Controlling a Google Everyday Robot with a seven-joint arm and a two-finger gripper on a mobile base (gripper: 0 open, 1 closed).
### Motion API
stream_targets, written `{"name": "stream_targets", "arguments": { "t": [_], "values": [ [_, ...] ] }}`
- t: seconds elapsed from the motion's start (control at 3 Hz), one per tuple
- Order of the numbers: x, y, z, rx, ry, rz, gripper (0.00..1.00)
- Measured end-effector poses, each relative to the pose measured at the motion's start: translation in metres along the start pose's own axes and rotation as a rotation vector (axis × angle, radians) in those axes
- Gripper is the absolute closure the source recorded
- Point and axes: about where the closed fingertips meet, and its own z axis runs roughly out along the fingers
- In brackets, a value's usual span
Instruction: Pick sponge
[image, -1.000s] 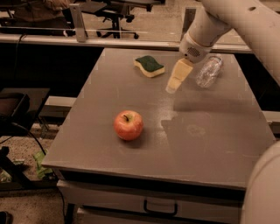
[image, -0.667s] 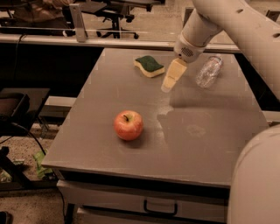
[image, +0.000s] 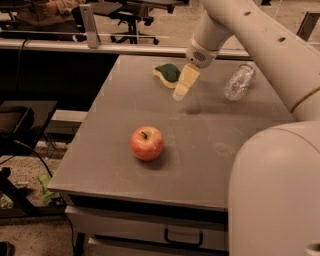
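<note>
The sponge (image: 168, 74), dark green on top over pale yellow foam, lies flat near the far edge of the grey table (image: 200, 135). My gripper (image: 180, 93) hangs from the white arm just to the right of the sponge and slightly nearer the camera, above the table. Its pale yellow fingers (image: 183, 82) point down and to the left. It holds nothing that I can see.
A red apple (image: 147, 143) stands near the table's front left. A clear plastic bottle (image: 239, 81) lies on its side at the far right. My own white arm fills the right side of the view. Office chairs and a rail stand behind the table.
The gripper has moved left along the far side of the table, closer to the sponge. The sponge, apple and bottle have stayed put.
</note>
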Motion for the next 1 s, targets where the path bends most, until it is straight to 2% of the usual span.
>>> {"name": "stream_targets", "arguments": {
  "t": [0.67, 1.0],
  "values": [
    [-0.029, -0.023, 0.039, -0.009, 0.023, 0.002, 0.0],
    [-0.031, -0.032, 0.049, -0.009, 0.028, 0.015, 0.0]
  ]
}}
